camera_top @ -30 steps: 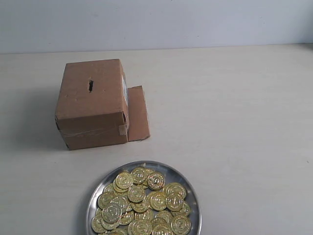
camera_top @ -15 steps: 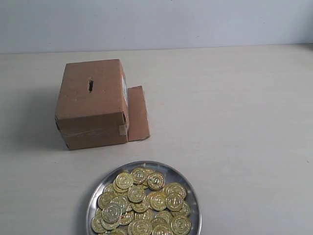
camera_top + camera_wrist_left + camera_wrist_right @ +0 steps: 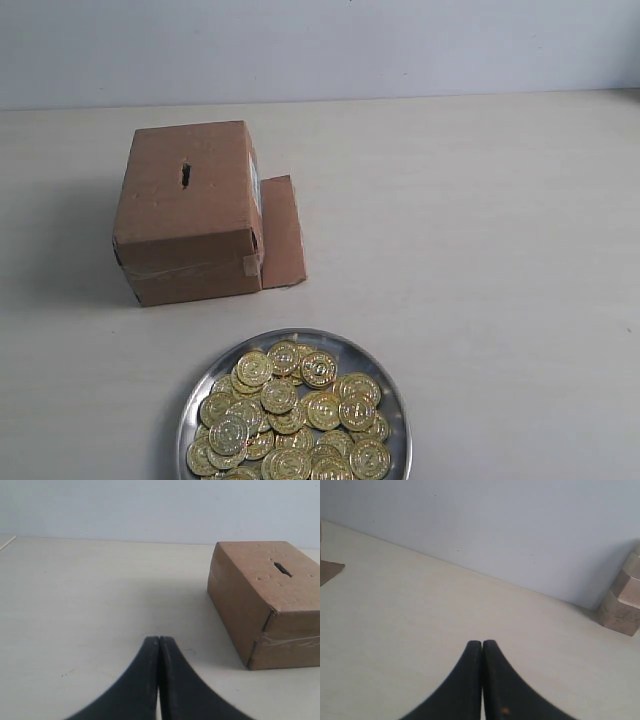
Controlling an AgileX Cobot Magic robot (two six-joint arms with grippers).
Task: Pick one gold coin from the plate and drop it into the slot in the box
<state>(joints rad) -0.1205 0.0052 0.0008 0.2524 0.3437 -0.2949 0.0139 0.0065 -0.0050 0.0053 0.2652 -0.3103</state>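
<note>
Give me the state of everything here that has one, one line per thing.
Brown cardboard box: upright, closed.
Narrow dark slot in the box top: unblocked, nothing in it.
Loose cardboard side flap: folded out from the box's side.
Round silver metal plate: heaped with coins.
Gold coins: piled in the plate.
Left black gripper: shut, empty.
Right black gripper: shut, empty.

The box [image 3: 190,210], a brown cardboard cube, stands upright on the counter [image 3: 480,250], left of the middle and nearer the far edge. The box slot [image 3: 185,175], a short dark slit, cuts through its top face. Clear tape [image 3: 180,270] bands its near side; a white label [image 3: 256,180] and a loose flap [image 3: 282,232] are on its right side. The plate [image 3: 300,334], round shiny silver with a low rim, lies at the near edge, apart from the box, heaped with gold coins [image 3: 290,415].
</note>
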